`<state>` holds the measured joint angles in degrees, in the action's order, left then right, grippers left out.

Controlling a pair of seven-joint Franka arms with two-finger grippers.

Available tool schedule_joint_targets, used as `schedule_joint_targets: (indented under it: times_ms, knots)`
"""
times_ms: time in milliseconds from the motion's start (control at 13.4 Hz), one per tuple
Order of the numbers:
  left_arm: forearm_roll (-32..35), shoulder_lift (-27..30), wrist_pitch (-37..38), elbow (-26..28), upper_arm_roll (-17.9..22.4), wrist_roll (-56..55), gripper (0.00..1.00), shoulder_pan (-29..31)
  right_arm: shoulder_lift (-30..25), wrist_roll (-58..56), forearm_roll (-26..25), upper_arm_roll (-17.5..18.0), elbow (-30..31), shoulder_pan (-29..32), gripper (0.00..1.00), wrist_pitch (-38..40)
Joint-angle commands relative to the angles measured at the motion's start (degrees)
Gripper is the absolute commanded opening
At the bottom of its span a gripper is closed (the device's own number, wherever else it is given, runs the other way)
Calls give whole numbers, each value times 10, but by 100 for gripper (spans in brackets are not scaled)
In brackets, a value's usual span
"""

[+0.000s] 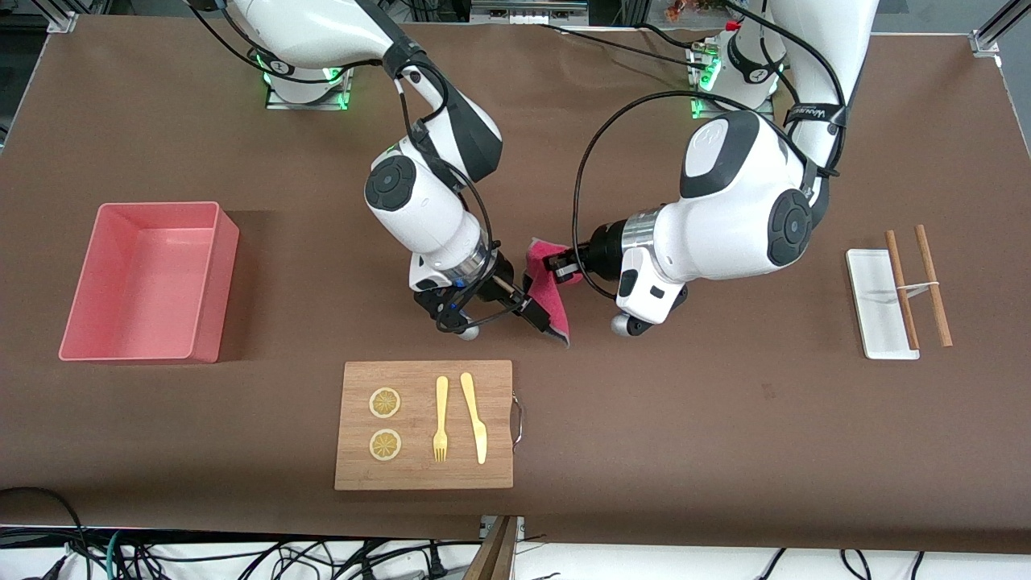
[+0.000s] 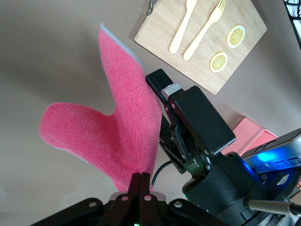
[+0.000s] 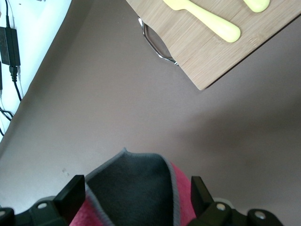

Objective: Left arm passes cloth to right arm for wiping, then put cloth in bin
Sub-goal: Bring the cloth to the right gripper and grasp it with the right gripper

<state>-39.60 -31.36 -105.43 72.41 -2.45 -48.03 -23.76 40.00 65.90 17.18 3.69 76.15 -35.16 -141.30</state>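
The left gripper (image 1: 561, 267) is up over the bare tabletop in the middle of the table (image 1: 725, 419), its fingers (image 2: 141, 181) pinched tight on one edge of the cloth (image 1: 548, 286). The cloth hangs from it in the air, crimson-pink face toward the left wrist camera, dark grey face toward the right one. The right gripper (image 1: 527, 310) is right beside it with its fingers (image 3: 70, 195) spread wide, one on each side of the hanging cloth, not closed on it. The bin (image 1: 145, 282) sits on the table well apart from both grippers, toward the right arm's end. The wooden board (image 1: 424, 424) with a fork (image 1: 440, 419), a knife (image 1: 474, 416) and two lemon slices (image 1: 385, 403) lies near the grippers.
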Motion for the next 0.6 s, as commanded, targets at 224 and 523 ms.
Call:
schedule_joint_targets:
  times_ms: [224,523]
  knots:
    - [-18,-12,1,-20,6,-6,0,-3,8,1,14,9,-16,-3,70,-4]
    - [-18,-11,2,-21,5,-6,0,-1,8,-2,15,10,-15,-3,22,-4]
